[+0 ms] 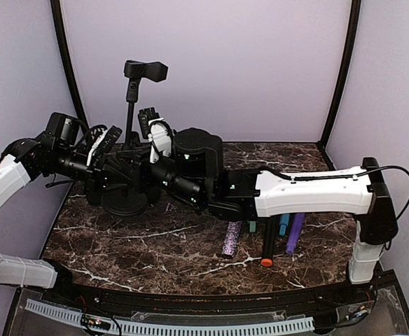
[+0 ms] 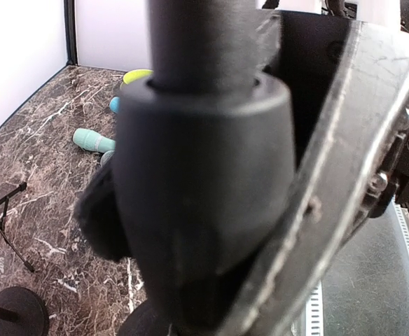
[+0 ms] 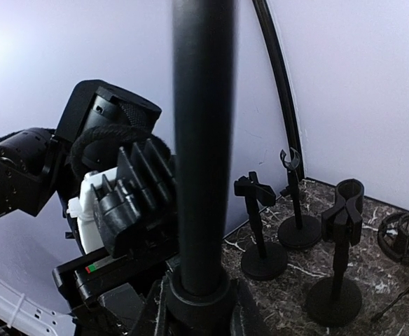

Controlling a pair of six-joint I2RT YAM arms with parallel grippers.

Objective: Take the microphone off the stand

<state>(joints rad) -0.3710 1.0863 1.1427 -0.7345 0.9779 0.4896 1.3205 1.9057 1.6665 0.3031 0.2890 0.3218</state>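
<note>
Black on black, so this one's hard to read. The left gripper (image 1: 110, 143) is clamping low on the stand (image 1: 129, 105), jaws squeezed onto the fat collar (image 2: 204, 168) of the pole. My guess is it's bracing the stand so it isn't tipping while the other arm is working. The right gripper (image 1: 154, 129) is closed on the pole, a little higher up. Its own camera is looking straight along the pole, and its jaws are closed on it.

Now the mic: I'm not seeing one in the clip (image 1: 147, 70). The clip is sticking out sideways at the top of the pole, well above both grippers. It's looking bare, though it's small and dark, so I'm not swearing to it. Some loose mics (image 1: 268, 241) are lying on the marble table (image 1: 141, 241) under the right forearm: glittery purple, teal, black with an orange tip, blue, purple. If the task's mic is among them, I'm calling the pull already done.
</note>
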